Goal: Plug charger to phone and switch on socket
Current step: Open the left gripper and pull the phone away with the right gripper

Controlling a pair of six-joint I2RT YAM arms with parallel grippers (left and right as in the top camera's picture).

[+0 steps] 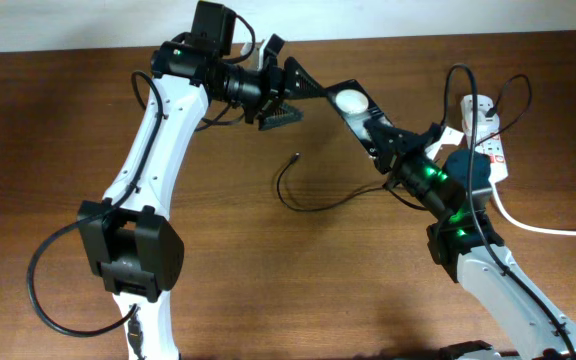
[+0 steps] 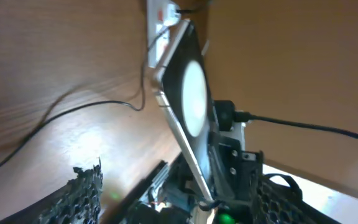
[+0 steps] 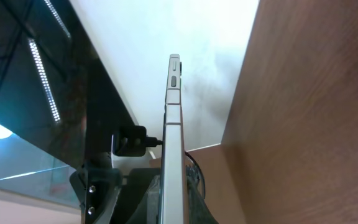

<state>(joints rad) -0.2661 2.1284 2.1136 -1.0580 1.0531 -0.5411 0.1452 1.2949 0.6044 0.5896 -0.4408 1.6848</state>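
Well left of the socket in the overhead view, the phone hangs tilted above the table, clamped in the right gripper. The left gripper is spread wide just short of its other end. The charger lies loose, likewise left of the socket.

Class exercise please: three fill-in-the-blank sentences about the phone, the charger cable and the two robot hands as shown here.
1. The phone is gripped in the air by the ____ hand.
2. The charger lies loose on the ____, its tip not in the phone.
3. The left hand has its jaws ____.
Missing words: right; table; open.
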